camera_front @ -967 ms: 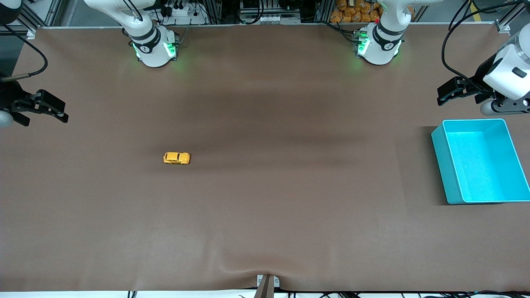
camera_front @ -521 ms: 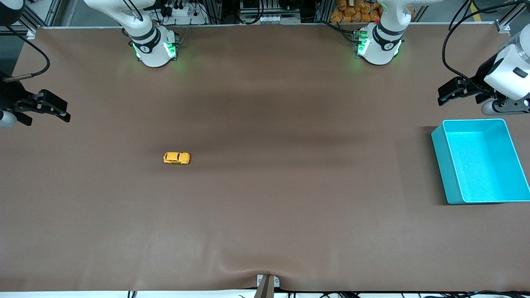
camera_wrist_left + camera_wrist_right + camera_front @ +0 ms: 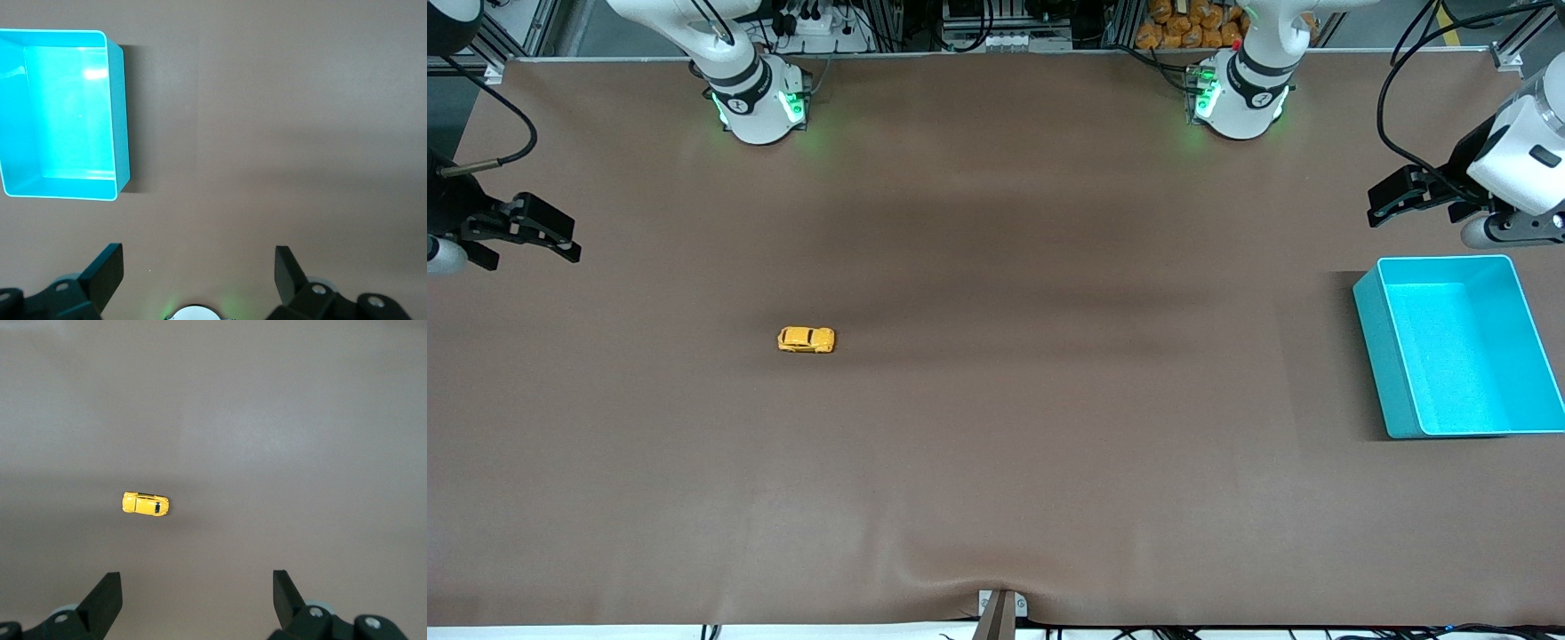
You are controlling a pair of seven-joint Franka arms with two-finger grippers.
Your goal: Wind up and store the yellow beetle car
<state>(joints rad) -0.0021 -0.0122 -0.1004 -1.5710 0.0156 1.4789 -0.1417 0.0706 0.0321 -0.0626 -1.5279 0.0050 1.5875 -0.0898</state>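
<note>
The yellow beetle car [image 3: 807,340] stands on its wheels on the brown table, toward the right arm's end; it also shows in the right wrist view [image 3: 145,504]. My right gripper [image 3: 538,234] hangs open and empty high over the table's edge at the right arm's end, well apart from the car. My left gripper [image 3: 1392,201] is open and empty, up in the air beside the turquoise bin [image 3: 1369,302], over the bare table. The bin is empty and also shows in the left wrist view [image 3: 119,113].
The brown mat [image 3: 996,427] covers the whole table. Both arm bases [image 3: 760,102] stand along the edge farthest from the front camera. A small clamp [image 3: 1000,609] sits at the mat's nearest edge.
My right gripper has drifted slightly toward the table's middle. The left gripper has stayed still. The car and bin have not moved.
</note>
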